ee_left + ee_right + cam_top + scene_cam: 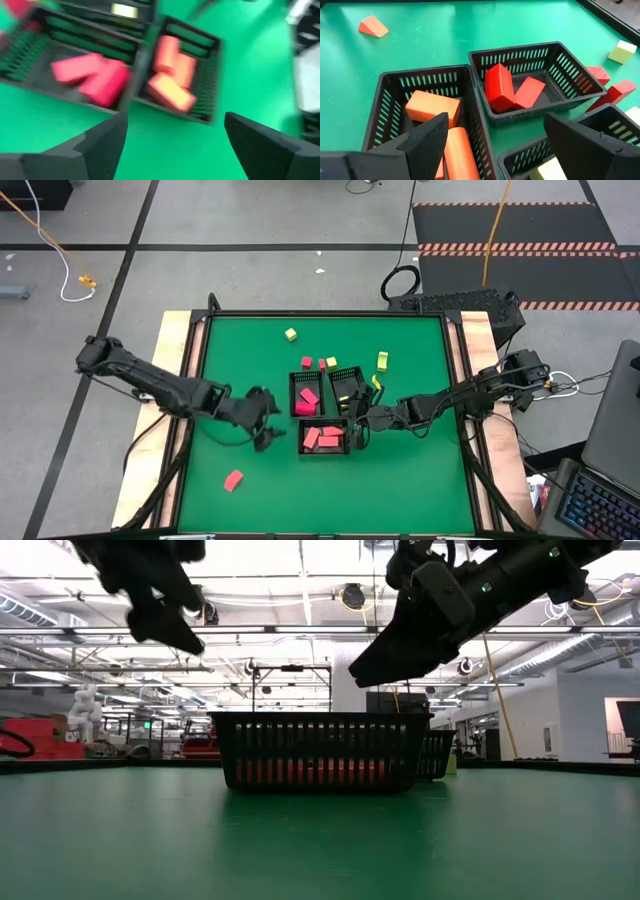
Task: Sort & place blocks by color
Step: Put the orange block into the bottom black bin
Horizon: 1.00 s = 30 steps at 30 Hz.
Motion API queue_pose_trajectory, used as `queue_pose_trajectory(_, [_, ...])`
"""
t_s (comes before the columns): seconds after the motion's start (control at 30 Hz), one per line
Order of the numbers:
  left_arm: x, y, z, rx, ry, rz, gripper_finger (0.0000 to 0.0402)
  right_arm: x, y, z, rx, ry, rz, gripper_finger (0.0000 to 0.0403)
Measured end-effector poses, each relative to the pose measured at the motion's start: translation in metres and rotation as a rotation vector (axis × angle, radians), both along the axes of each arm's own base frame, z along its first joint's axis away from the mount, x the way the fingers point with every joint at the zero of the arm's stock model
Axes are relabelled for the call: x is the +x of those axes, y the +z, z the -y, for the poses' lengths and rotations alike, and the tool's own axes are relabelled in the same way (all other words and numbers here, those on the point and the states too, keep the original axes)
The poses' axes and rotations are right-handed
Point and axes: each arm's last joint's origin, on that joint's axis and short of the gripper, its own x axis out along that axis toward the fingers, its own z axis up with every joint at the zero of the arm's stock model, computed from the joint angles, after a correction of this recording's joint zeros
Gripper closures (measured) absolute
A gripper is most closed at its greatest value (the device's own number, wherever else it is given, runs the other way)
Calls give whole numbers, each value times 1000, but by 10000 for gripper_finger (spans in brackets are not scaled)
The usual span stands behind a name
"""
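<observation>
— Which step in hand?

— Between picks, by the look of it. Left gripper (268, 420) spread wide with nothing between the fingers, hovering over the bare counter (400, 480) just beside the trays. Right gripper (358, 430) likewise released and empty, hanging above the front tray (324, 421).

— And the blocks?

— Partly sorted. Red and orange ones lying in the front tray and in the left rear tray (292, 393), and yellow-green ones in the right rear tray (345, 369). Others loose on the counter:
  - a lone red block (233, 479), well apart from the trays on the left arm's side
  - a yellow block (290, 334) far behind the trays
  - a small red-and-yellow cluster (320, 363) just behind the trays
  - two yellow-green pieces (382, 360) near the right rear tray

— Next move?

— Probably a reach for one of the loose ones. The lone red block seems to suit the left gripper: swing away from the trays, lower with fingers apart, clench, then carry to a red tray. For the right gripper, likely the yellow-green pieces nearby. Needs care around the tray walls and the cluster, where neighbours sit close together.

— Any brand, label or writing?

— None readable on blocks, trays or counter.
</observation>
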Motion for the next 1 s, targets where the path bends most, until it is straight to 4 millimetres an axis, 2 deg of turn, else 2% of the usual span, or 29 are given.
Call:
queue_pose_trajectory(0.17, [-16, -5, 27, -80, 15, -74, 105, 1, 3, -1, 8, 3, 29, 83])
queue_pose_trajectory(0.4, [-43, -21, 46, -156, 187, -269, 127, -3, 16, -1, 30, 1, 74, 83])
queue_pose_trajectory(0.6, [-49, -35, 64, -242, 278, -370, 128, -6, 22, -7, 46, 18, 96, 83])
queue_pose_trajectory(0.87, [-57, -64, 89, -355, 392, -622, 126, -9, 24, -14, 104, 17, 112, 83])
queue_pose_trajectory(1.0, [-60, -73, 100, -370, 412, -668, 126, -10, 24, -19, 127, 23, 115, 83])
